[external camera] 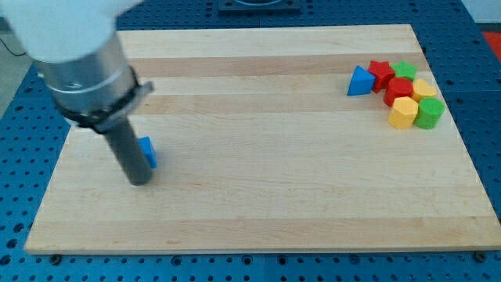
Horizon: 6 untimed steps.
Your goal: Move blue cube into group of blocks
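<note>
Upright, my tip (139, 181) touches the blue cube (148, 152) — at its left.

A pale wooden tabletop (274, 117) fills most of the view, built from long planks whose seams and grain run from 9 o'clock to 3 o'clock. Its near edge shows as a thin lighter band along 6 o'clock. Beneath and around it lies a blue perforated base plate (477, 31), dotted with a regular grid of small holes, visible at the corners and down both sides. At 12 o'clock a dark fixture (258, 4) sits just beyond the far edge, cut off by the frame. Light is soft and even, with faint shadows.
</note>
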{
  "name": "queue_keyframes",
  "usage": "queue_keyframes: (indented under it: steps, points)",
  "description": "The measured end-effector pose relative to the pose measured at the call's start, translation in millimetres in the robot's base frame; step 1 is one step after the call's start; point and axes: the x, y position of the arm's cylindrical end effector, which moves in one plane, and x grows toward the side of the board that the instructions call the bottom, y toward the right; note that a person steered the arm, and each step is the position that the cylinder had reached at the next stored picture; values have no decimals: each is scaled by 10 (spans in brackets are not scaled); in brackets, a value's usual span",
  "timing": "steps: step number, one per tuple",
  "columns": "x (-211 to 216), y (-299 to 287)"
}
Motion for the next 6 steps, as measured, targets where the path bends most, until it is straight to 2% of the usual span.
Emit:
queue_keyframes:
  steps: [1,2,3,4,5,6]
  points:
    - [-317,45]
    - [-365,362]
    - [-281,-267]
    - [-496,-980]
    - [-704,-708]
    - [-546,312]
